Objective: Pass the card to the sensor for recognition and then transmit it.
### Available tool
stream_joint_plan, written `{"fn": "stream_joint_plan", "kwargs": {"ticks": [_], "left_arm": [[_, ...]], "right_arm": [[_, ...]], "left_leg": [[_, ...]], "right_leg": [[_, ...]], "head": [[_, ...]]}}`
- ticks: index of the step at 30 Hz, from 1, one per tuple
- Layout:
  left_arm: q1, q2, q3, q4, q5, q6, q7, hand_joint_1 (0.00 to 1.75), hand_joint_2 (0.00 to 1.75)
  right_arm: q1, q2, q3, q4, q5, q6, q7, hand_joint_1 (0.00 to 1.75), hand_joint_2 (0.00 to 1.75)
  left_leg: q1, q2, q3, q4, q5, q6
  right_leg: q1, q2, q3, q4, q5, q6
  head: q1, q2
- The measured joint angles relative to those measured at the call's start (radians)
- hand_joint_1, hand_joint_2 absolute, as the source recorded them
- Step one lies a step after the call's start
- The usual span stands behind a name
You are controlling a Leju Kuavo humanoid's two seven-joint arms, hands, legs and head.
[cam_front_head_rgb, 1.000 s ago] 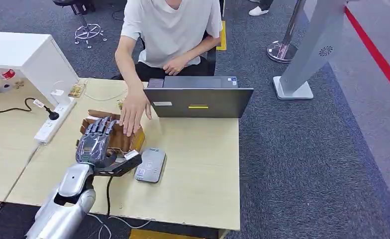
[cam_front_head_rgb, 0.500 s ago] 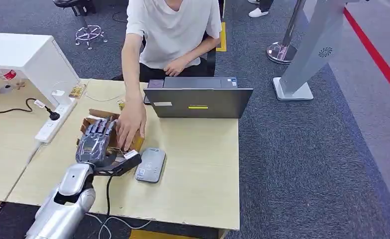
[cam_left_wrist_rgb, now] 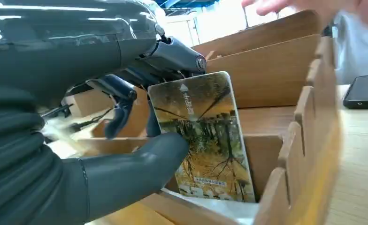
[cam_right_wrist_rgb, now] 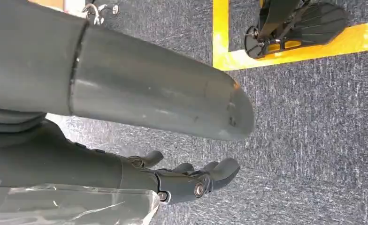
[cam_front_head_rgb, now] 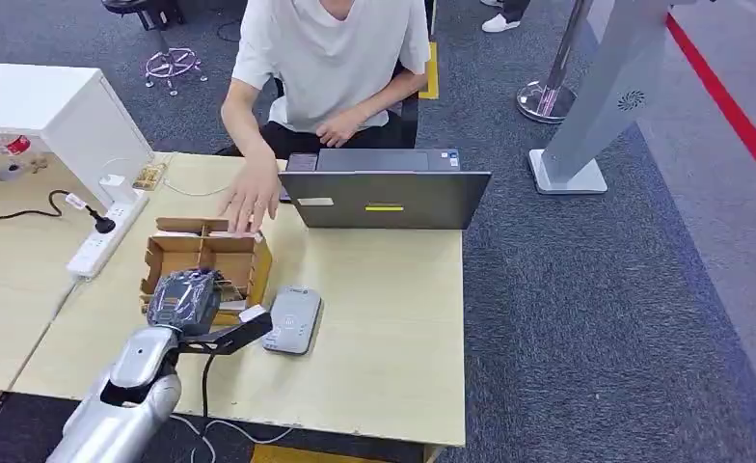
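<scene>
Card (cam_left_wrist_rgb: pixel 202 136) sits pinched upright between our left hand's (cam_front_head_rgb: pixel 185 300) thumb and fingers (cam_left_wrist_rgb: pixel 121 101), low inside the partitioned cardboard box (cam_front_head_rgb: pixel 255 273). Just beside the box lies the grey sensor (cam_front_head_rgb: pixel 293 319), with bare counter (cam_front_head_rgb: pixel 393 318) beyond. Our right hand (cam_right_wrist_rgb: pixel 191 180) hangs over carpet, fingers loosely apart, holding nothing.

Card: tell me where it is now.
In the left wrist view the card stands in the cardboard box, pinched by the left hand.

Card (cam_left_wrist_rgb: pixel 203 140) w/ yellow-brown autumn-tree print; brown cardboard box (cam_front_head_rgb: pixel 176 253); grey sensor (cam_front_head_rgb: pixel 293 319); dk grey robot hand (cam_left_wrist_rgb: pixel 55 154).
</scene>
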Motion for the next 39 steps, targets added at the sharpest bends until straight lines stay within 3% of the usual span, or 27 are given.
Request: {"fn": "stream_joint_plan", "kwargs": {"ticks": [9,21,24,27,30,39], "left_arm": [[0.002,0.001,0.0,0.0,-0.008,0.002,0.007,1.75,1.75],[0.015,-0.001,0.0,0.0,-0.031,0.062,0.01,1.75,1.75],[0.027,-0.002,0.0,-0.002,-0.054,0.136,-0.006,1.75,1.75],[0.055,-0.011,0.0,-0.031,-0.069,0.285,-0.048,1.75,1.75],[0.063,-0.017,0.0,-0.081,-0.079,0.352,-0.067,1.75,1.75],[0.062,-0.028,0.0,-0.155,-0.081,0.333,-0.075,1.75,1.75]], "right_arm": [[0.0,0.0,0.0,0.0,0.0,0.0,-0.001,0.0,0.0],[0.0,0.0,0.0,0.0,0.0,0.0,-0.001,0.0,0.0],[0.0,0.0,0.0,0.0,0.001,-0.002,-0.002,0.0,0.0],[0.0,0.0,-0.002,0.0,0.001,-0.005,-0.002,0.0,0.0],[-0.001,0.0,-0.003,0.0,0.001,-0.008,-0.002,0.0,0.0],[-0.002,0.0,-0.007,0.0,0.001,-0.014,-0.002,0.0,0.0]], "left_leg": [[0.0,0.0,0.0,0.0,0.0,0.0],[0.0,0.0,-0.001,0.0,0.0,0.0],[0.0,0.001,-0.002,0.0,0.0,0.0],[0.0,0.0,-0.004,0.001,0.0,0.0],[0.0,-0.002,-0.005,0.001,0.0,0.0],[0.0,-0.002,-0.005,0.001,0.0,0.0]], "right_leg": [[0.0,0.0,0.0,0.0,0.0,0.0],[0.0,0.0,-0.001,0.0,0.0,0.0],[0.0,0.001,-0.003,0.0,0.0,0.0],[0.0,0.001,-0.004,0.0,0.0,0.0],[0.0,-0.001,-0.004,0.0,-0.001,0.0],[0.0,-0.001,-0.004,0.0,-0.001,0.0]], "head": [[0.0,0.0],[0.0,0.0],[0.0,0.0],[0.0,0.0],[0.0,0.0],[0.0,0.0]]}}
